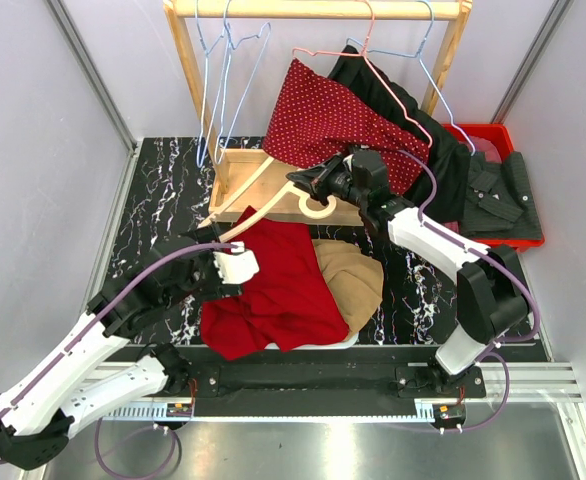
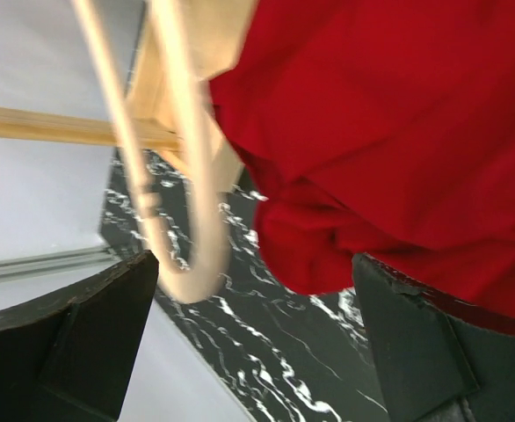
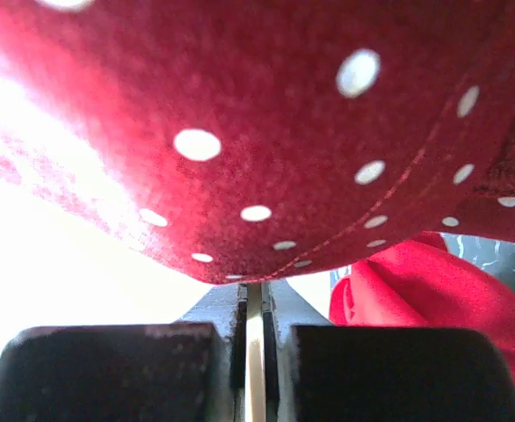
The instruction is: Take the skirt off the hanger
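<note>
We see the red skirt (image 1: 271,288) heaped mid-table, its upper edge below the wooden hanger (image 1: 256,203). Our left gripper (image 1: 235,258) stands fingers apart around the hanger's end. The right gripper (image 1: 311,184) is clamped on the hanger. A polka-dot garment (image 3: 266,132) droops over the right gripper, crowding its camera. A tan cloth (image 1: 358,275) lies against the skirt.

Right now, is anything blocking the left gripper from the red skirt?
Nothing visible does. The left gripper is open with the red skirt well below its fingers; only the wooden hanger's end is between them.
</note>
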Motion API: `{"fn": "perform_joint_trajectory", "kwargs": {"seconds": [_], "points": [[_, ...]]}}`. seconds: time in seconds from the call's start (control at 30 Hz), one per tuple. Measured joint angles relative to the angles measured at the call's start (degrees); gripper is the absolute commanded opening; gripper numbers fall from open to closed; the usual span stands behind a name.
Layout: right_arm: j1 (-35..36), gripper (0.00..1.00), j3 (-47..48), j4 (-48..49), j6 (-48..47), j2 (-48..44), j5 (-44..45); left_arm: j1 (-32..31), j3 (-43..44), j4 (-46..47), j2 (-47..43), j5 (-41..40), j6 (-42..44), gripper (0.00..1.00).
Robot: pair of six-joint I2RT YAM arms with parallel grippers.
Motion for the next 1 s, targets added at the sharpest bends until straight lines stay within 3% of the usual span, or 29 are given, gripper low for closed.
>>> {"fn": "perform_joint_trajectory", "kwargs": {"seconds": [0.3,0.7,0.8,0.83,0.9,0.93,1.0], "points": [[1.09,0.00,0.66,0.24,2.12,0.00,-1.55,0.00,-0.31,-1.07,-0.35,-0.22,-0.39,0.99],[2.84,0.00,-0.44,-2.14,3.13,-4.37,-3.48,-0.24,-4.15,14.16,-0.44,-11.78,3.17,0.99],[2.97,0.00,-0.57,-2.38,3.10,-5.18,-3.23,-0.28,-5.51,14.34,-0.39,-12.15,3.50,0.76],[2.99,0.00,-0.70,-2.38,3.10,-5.31,-3.19,-0.31,-5.57,14.34,-0.37,-12.13,3.28,0.43],[2.99,0.00,-1.11,-2.40,3.23,-5.46,-2.93,-0.31,-5.55,14.32,-0.37,-12.04,2.62,0.09],[3.02,0.00,-1.44,-2.32,3.56,-5.46,-2.75,-0.31,-5.51,14.23,-0.39,-11.98,3.04,0.00],[3.04,0.00,-1.90,-2.34,4.63,-5.46,-2.54,-0.37,-5.38,13.55,-0.35,-11.58,2.47,0.00]]}}
